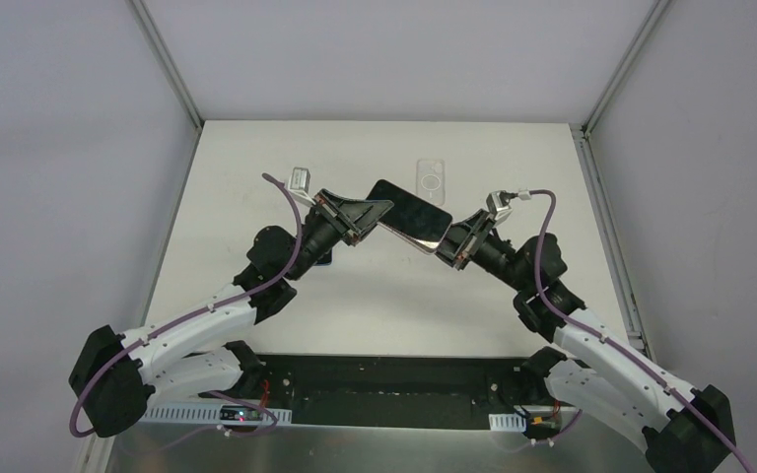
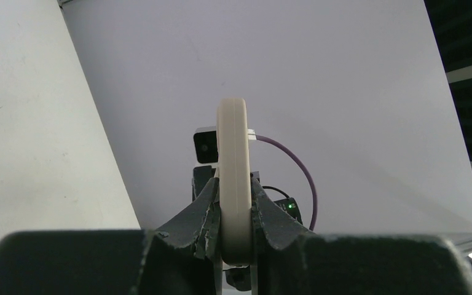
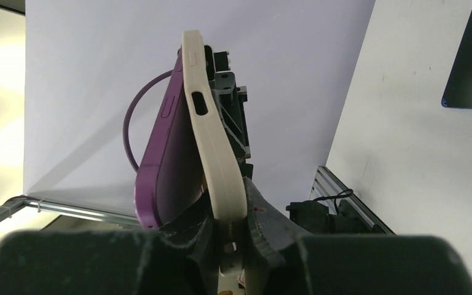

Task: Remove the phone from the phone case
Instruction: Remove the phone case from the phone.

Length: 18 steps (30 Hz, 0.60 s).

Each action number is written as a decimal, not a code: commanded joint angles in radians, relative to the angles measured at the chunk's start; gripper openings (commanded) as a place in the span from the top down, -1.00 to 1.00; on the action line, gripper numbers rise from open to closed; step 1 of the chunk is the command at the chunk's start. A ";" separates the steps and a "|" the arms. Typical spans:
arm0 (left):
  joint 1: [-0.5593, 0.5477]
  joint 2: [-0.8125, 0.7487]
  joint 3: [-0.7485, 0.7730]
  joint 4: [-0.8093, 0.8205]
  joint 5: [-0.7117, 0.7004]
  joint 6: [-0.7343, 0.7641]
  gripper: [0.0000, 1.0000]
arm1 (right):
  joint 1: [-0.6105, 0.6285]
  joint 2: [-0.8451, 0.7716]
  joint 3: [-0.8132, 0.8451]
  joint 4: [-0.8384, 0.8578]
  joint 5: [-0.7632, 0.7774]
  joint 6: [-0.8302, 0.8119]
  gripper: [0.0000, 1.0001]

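Left pincer [image 2: 233, 195] clamps narrow on one end of the cream rubbery phone case [image 3: 214, 144], bracing it midair. Right pincer [image 3: 224, 209] pinches only the case's rim opposite, leaving the purple flat phone [image 3: 167, 157] just beside its fingers, apparently so it can peel out.

The phone case [image 3: 218, 166] looks matt, smooth cream plastic — the phone [image 3: 160, 172] satin purple at its edge, its screen glossy black. My fingers [image 2: 190, 218] are rough, matt black plastic.
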 commanded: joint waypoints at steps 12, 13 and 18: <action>-0.031 0.011 -0.072 0.077 0.005 0.075 0.78 | 0.011 -0.066 -0.024 0.098 -0.080 0.007 1.00; -0.029 0.006 -0.078 0.077 0.004 0.080 0.75 | 0.009 -0.070 -0.025 0.098 -0.081 0.011 1.00; -0.024 -0.026 -0.116 0.074 -0.007 0.101 0.48 | 0.001 -0.085 -0.038 0.095 -0.075 0.021 1.00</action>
